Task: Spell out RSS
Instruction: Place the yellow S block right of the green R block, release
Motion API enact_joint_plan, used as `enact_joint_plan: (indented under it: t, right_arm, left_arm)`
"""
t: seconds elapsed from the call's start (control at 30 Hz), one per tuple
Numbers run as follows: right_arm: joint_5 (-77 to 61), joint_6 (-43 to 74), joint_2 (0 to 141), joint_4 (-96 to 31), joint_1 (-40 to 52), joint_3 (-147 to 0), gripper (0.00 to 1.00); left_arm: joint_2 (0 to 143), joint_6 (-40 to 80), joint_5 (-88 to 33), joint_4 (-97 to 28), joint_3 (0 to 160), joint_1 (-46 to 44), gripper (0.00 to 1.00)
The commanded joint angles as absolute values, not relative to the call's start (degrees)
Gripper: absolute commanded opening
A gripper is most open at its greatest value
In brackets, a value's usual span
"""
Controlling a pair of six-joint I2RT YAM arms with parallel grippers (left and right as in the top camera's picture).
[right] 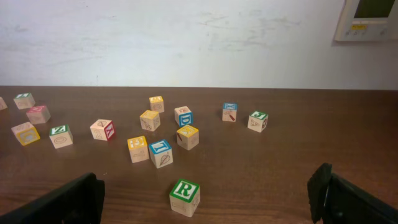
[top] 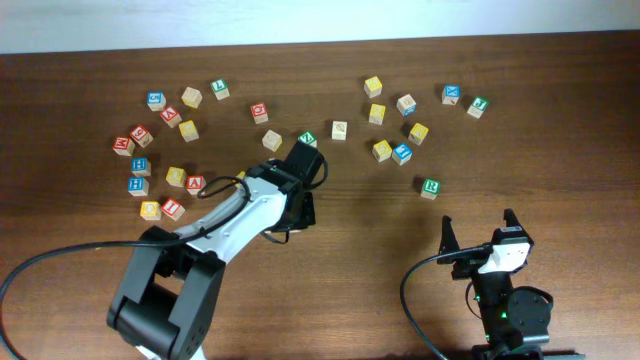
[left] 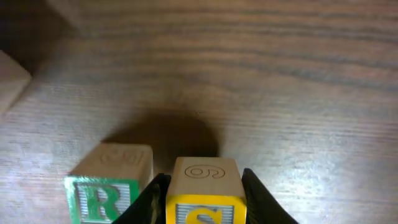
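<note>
Inside grip of left end effector [left: 205, 176]: S cube [left: 204, 190] | R cube [left: 109, 186] just beside

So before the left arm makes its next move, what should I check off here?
1. Yellow S cube sits between the left pincer fingers, which press against both its sides: ok.
2. S cube stands beside the green R cube, to its right in the left wrist view, letter faces pointing the same way: ok.
3. S cube resting on the table and safe to release: cannot tell.
4. Second S cube located: cannot tell. The letters on the scattered yellow cubes are too small to read from overhead.
5. Right pincer open and away from the cubes: ok.
</note>
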State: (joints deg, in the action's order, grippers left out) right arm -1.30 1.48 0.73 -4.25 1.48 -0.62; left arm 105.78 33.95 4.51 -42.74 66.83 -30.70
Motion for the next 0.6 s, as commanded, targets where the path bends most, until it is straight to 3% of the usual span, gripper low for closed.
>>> enact_joint_plan:
  t: [0.0, 0.57]
  right_arm:
    - [-0.8, 1.7, 0.3, -4.5, 1.1, -0.3, 0.98]
    - [-0.8, 1.7, 0.3, -4.5, 1.1, -0.3, 0.98]
  left_arm:
    - [104.6, 32.3, 6.5, -42.2, 66.4, -30.6, 0.28]
    - [104.6, 32.3, 5.2, -42.0, 66.4, -30.6, 0.32]
